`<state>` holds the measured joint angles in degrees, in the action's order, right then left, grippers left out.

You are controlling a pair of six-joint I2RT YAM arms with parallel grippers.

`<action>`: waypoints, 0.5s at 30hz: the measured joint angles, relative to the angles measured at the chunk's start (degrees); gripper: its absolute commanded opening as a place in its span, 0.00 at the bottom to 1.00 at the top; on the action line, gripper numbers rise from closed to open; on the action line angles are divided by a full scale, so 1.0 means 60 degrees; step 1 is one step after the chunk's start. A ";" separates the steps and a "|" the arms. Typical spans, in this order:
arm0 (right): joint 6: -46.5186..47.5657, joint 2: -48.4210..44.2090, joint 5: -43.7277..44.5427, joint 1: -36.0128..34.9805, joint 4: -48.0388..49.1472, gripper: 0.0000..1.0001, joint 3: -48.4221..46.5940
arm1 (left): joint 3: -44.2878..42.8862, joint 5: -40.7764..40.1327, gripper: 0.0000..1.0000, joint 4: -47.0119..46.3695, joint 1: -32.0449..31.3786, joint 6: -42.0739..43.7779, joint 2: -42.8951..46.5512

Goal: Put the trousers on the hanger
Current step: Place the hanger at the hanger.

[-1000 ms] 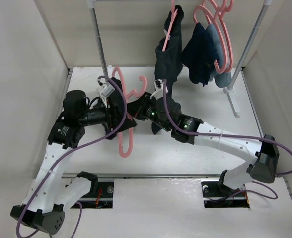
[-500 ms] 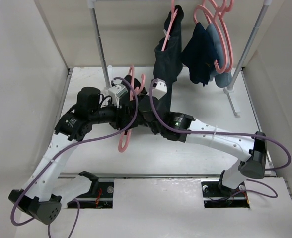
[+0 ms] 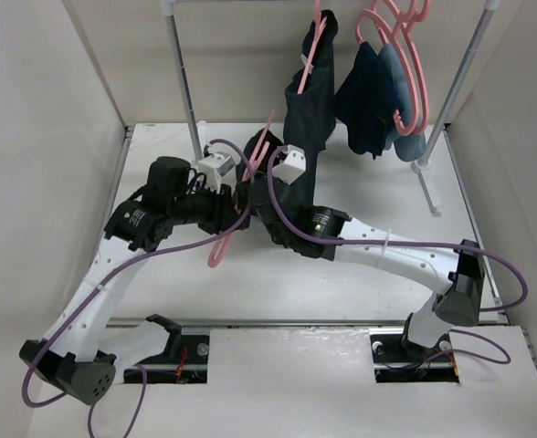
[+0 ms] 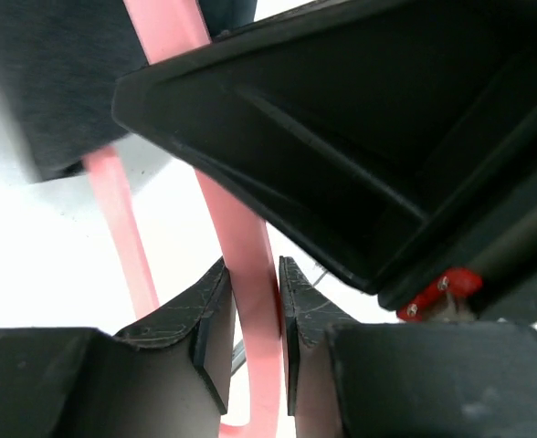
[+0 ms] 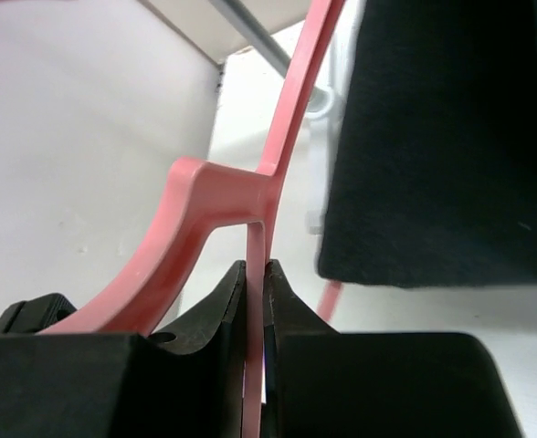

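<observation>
Currently both arms meet over the middle of the bench (image 3: 387,192), sharing one pink hanger (image 3: 215,248). Left arm (image 3: 113,265) comes in from the left. Its jaws are nearly closed, pinched on a hanger bar, with the pads touching plastic on both sides in the left wrist view. Right arm (image 3: 396,255) reaches across. Its jaws are clamped almost flat on a thin strip of the same hanger, just below where the strip joins a curved shoulder. Hanger is tilted, top end up toward the rack (image 3: 184,87), low end near the bench; cannot tell if it touches. Two grips probably because the left jaws must hold the hanger before the right ones let go. Dark cloth visible on this hanger. Trousers (image 3: 310,105): I take them to be the dark cloth hanging from the held hanger, just behind the right jaws; not certain. Other clothes (image 3: 378,100) hang further right. Step looks like passing the loaded hanger from the right jaws to the left.
</observation>
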<state>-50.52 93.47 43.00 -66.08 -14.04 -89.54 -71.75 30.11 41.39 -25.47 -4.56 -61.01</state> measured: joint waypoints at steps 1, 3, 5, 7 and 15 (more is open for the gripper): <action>0.0004 0.0000 -0.0044 -0.0015 0.0087 0.00 -0.0007 | 0.0033 0.0047 0.00 -0.0036 0.0091 -0.0091 0.0149; 0.0018 0.0000 -0.0189 -0.0036 0.0393 0.09 -0.0018 | 0.0229 0.0306 0.00 -0.0273 0.0382 -0.0339 0.0517; 0.0095 -0.0004 -0.0353 -0.0055 0.0688 0.17 -0.0073 | 0.0393 0.0630 0.00 -0.0521 0.0648 -0.0594 0.0849; 0.0215 -0.0040 -0.0470 -0.0058 0.0973 0.23 -0.0109 | 0.0481 0.0947 0.00 -0.0823 0.0889 -0.0892 0.1104; 0.0780 -0.0357 -0.1078 0.0087 0.1410 0.50 0.0044 | 0.1111 0.2597 0.00 -0.2331 0.1606 -0.2685 0.1304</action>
<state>-45.84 91.33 36.53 -65.56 -5.58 -89.27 -65.08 45.69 27.40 -15.84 -20.67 -53.19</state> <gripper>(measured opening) 0.468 0.175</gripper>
